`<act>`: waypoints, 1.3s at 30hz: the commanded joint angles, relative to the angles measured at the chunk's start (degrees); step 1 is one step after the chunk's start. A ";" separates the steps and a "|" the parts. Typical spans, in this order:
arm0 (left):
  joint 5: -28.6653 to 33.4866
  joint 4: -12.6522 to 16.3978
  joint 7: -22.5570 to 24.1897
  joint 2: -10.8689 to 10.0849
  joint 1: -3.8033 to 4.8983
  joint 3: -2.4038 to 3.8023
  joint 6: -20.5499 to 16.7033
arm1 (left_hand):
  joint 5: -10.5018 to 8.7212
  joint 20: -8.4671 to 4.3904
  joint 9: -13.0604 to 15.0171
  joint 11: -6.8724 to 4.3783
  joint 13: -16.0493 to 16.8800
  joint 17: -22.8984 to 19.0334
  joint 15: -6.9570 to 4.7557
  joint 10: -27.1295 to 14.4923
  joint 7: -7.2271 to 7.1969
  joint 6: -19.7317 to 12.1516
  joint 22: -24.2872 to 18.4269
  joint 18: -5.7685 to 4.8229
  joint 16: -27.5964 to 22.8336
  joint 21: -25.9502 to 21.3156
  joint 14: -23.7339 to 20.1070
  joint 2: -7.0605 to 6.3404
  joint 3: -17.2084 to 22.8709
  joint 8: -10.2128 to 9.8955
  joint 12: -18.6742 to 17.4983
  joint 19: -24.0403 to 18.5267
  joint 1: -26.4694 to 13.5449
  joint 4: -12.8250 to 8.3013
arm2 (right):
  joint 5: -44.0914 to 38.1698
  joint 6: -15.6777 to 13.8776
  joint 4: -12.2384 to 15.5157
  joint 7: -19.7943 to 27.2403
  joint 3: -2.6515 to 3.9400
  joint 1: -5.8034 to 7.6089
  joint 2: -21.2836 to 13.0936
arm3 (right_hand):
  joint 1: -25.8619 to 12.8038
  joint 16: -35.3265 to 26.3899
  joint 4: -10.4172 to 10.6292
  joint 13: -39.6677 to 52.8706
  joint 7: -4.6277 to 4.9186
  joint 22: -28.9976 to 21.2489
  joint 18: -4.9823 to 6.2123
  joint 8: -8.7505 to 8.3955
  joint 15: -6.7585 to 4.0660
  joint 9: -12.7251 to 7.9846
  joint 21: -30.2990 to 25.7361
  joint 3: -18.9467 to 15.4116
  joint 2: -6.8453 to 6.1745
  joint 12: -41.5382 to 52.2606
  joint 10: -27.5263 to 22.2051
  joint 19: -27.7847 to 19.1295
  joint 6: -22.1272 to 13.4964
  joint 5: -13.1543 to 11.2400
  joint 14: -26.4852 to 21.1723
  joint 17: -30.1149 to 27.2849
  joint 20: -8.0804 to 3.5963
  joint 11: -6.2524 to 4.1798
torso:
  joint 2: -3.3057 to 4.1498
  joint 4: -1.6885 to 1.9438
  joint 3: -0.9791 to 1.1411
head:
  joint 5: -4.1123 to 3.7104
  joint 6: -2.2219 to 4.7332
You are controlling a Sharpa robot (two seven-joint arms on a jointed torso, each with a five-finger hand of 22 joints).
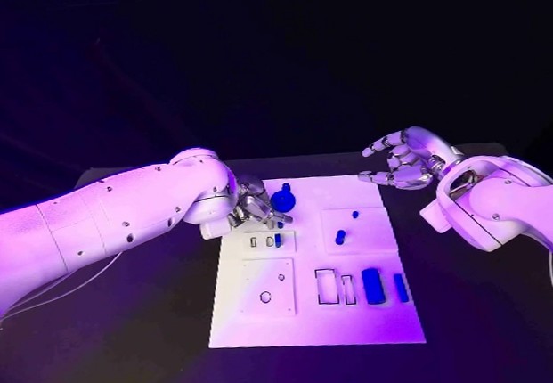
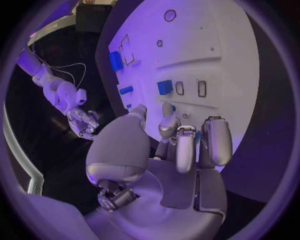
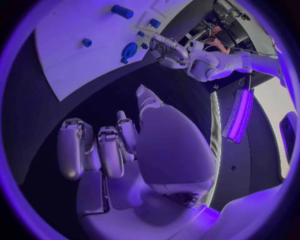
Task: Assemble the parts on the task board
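Parts lie on the task board, mid-table.

A black counter stood under violet light. Beyond the counter's far edge the room lay in darkness. A glowing purple strip lit the space beside the counter.

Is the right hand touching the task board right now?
Apart. The head view shows the right hand raised off the board's far right corner with nothing in it; the right wrist view shows dark table between its fingers and the task board.
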 commanded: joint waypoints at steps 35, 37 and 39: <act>-1.78 -1.50 -1.28 1.70 -0.08 -0.92 8.35 | 0.39 0.22 0.48 0.11 -1.01 15.07 -0.16 -1.26 0.04 -0.71 0.33 -0.95 0.33 0.55 5.95 1.59 -0.07 -0.19 -1.03 0.17 0.67 -0.17 | -0.25 1.37 -0.71 -0.72 0.01 0.01 0.22 | -0.59 0.34 0.08 0.38 0.25 7.00 0.75 -0.19 0.20 0.00 -0.18 0.13 0.13 -0.27 -0.25 -0.10 0.53 -0.03 6.08 15.09 -0.05 0.00 | 0.00 0.03 -0.10 | -0.28 -1.04; -1.75 -1.54 -1.29 1.71 -0.10 -0.94 8.45 | 0.43 0.23 0.52 0.12 -1.06 15.07 -0.16 -1.31 0.04 -0.71 0.32 -0.95 0.33 0.55 5.95 1.71 -0.02 -0.19 -1.08 0.14 0.80 -0.16 | -0.25 1.37 -0.72 -0.72 0.01 0.01 0.22 | -0.59 0.34 0.08 0.38 0.25 7.00 0.75 -0.19 0.20 0.00 -0.18 0.13 0.13 -0.27 -0.25 -0.10 0.53 -0.03 6.08 15.09 -0.05 0.00 | 0.00 0.02 -0.09 | -0.28 -1.04; -1.66 -1.56 -1.30 1.76 -0.12 -0.96 8.50 | 0.46 0.24 0.55 0.12 -1.03 15.07 -0.15 -1.31 0.04 -0.72 0.32 -0.94 0.33 0.55 5.95 1.81 0.03 -0.20 -1.08 0.11 0.93 -0.17 | -0.25 1.37 -0.74 -0.72 0.01 0.01 0.23 | -0.59 0.34 0.08 0.38 0.25 7.00 0.75 -0.19 0.20 0.00 -0.18 0.13 0.13 -0.27 -0.25 -0.10 0.53 -0.03 6.08 15.09 -0.05 0.00 | 0.01 0.03 -0.09 | -0.29 -1.05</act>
